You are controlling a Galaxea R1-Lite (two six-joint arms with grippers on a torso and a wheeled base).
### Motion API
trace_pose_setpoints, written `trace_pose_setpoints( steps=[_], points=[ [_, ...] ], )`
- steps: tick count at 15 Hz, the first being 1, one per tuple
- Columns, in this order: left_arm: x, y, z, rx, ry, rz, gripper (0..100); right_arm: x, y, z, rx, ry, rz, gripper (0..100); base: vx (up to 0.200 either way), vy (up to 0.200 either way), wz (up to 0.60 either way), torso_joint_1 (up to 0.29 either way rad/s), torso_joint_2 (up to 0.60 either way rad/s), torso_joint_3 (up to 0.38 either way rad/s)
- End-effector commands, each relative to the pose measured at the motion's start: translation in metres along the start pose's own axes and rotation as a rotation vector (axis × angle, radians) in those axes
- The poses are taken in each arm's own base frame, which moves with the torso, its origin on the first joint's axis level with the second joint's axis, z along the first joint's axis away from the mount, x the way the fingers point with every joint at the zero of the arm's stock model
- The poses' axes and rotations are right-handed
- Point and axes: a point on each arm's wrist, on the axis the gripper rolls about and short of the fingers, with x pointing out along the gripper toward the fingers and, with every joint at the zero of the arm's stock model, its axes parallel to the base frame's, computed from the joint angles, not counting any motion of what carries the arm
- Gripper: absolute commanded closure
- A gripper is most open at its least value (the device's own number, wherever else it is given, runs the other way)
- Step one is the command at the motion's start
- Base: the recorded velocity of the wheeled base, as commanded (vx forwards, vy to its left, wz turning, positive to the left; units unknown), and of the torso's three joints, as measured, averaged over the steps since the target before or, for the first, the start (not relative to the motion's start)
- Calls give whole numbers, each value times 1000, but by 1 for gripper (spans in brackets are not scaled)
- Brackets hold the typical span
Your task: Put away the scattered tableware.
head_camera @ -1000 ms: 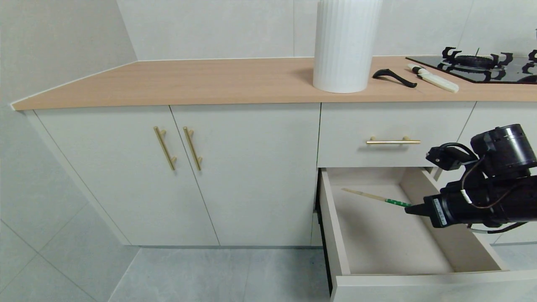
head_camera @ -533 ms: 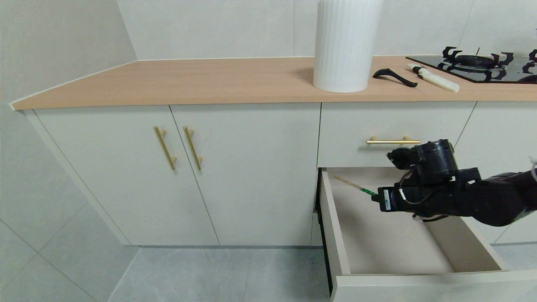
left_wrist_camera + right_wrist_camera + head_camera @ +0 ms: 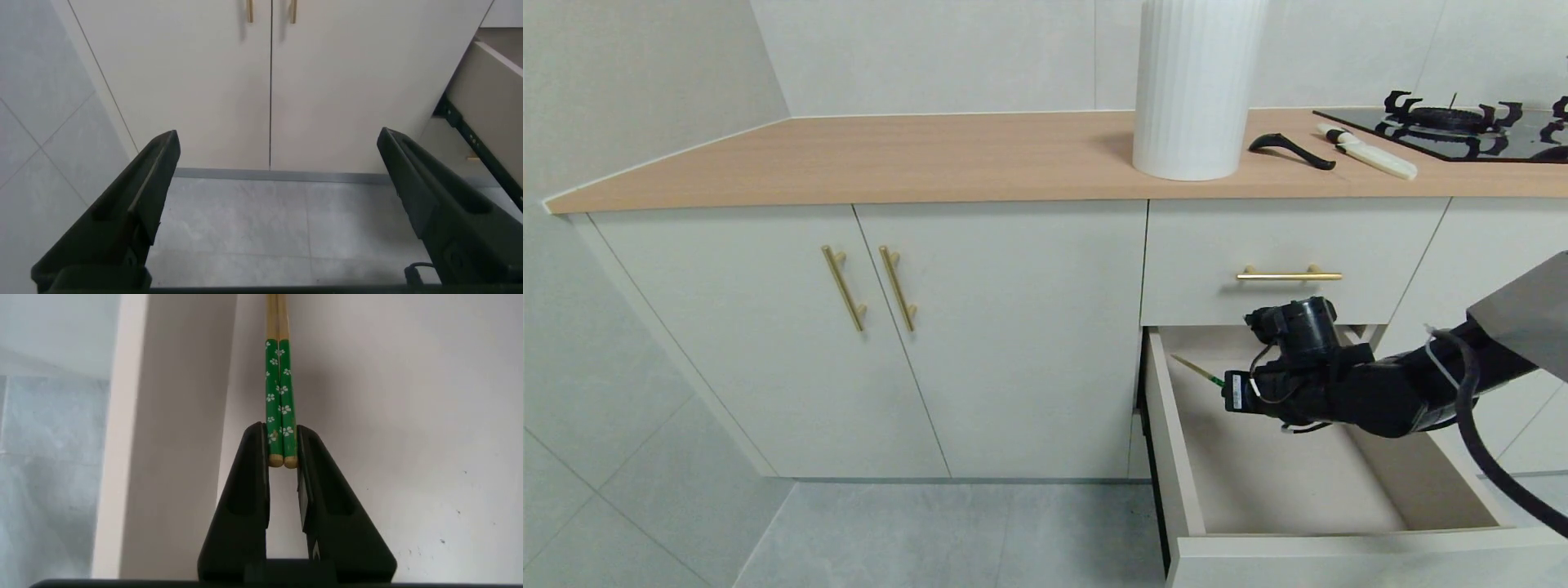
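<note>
- You are carrying the pair of wooden chopsticks with green flowered ends (image 3: 1196,369) across the open beige drawer (image 3: 1176,457). A second ago the right end effector (image 3: 1232,390) was over the drawer's right side. It has since swung towards the back left corner, and the head camera has not shifted.
- The right end effector is clamping the chopsticks by their green ends, side by side. Their bare tips are pointing at the drawer's back left corner, close beside its left wall.
- This looks like the placing step nearly done. I cannot tell whether the tips are touching the drawer floor yet, so lower them before you let go.
- Your left end effector (image 3: 278,143) is hanging with its fingers wide apart and gripping nothing, above the grey tiled floor (image 3: 245,237) in front of the pale cabinet doors (image 3: 343,82).
- A black curved-handled utensil (image 3: 1290,149) and a cream-handled knife (image 3: 1368,157) are lying on the wooden countertop (image 3: 890,159) near its right end. They sit between a tall white ribbed container (image 3: 1192,90) and the black gas hob (image 3: 1454,126), and they are probably next.
- The drawer's left wall is the thing crowding you. The closed drawer front with the brass handle (image 3: 1289,277) is sitting just above the arm.
</note>
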Motion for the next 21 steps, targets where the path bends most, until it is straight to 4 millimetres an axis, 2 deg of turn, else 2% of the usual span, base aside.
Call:
trace_pose_setpoints(
  steps=[1,3,5,11,16,21],
  points=[
    [0,0,0,0,0,0,0,23,-1,-16,-2,26,-41,100,0,0,0,0,0,0],
    [0,0,0,0,0,0,0,35,-1,-25,-11,31,-57,100,0,0,0,0,0,0],
    [0,0,0,0,0,0,0,39,-2,-29,-13,44,-61,100,0,0,0,0,0,0],
    [0,0,0,0,0,0,0,57,1,-59,-63,169,-84,100,0,0,0,0,0,0],
    [0,0,0,0,0,0,0,92,-6,-92,-104,262,-116,100,0,0,0,0,0,0],
    [0,0,0,0,0,0,0,93,-6,-93,-117,259,-136,100,0,0,0,0,0,0]
  ],
)
